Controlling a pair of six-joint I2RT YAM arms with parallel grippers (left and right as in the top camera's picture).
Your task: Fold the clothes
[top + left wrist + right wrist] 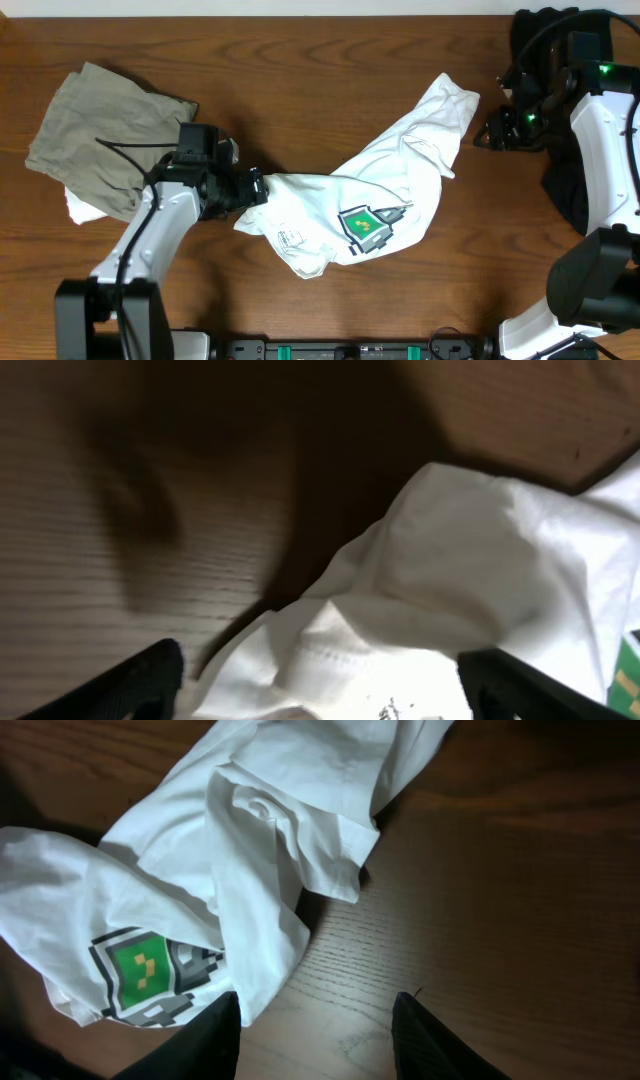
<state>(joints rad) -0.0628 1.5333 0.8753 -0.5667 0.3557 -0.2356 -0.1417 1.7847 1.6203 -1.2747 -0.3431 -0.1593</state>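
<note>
Crumpled white T-shirt (400,165) sprawls across grained wooden table (300,60).

Dark brown wood table (300,60) fills the overhead view, grain running side to side. Pale strip (250,5) along its far edge, wall or floor, can't tell. Up close at the left wrist, broad blurred shadows (150,490) lie across the wood.

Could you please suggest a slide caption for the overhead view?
Crumpled white T-shirt on wooden table; left gripper open at its left edge, right gripper apart from it; khaki garment far left.
</note>
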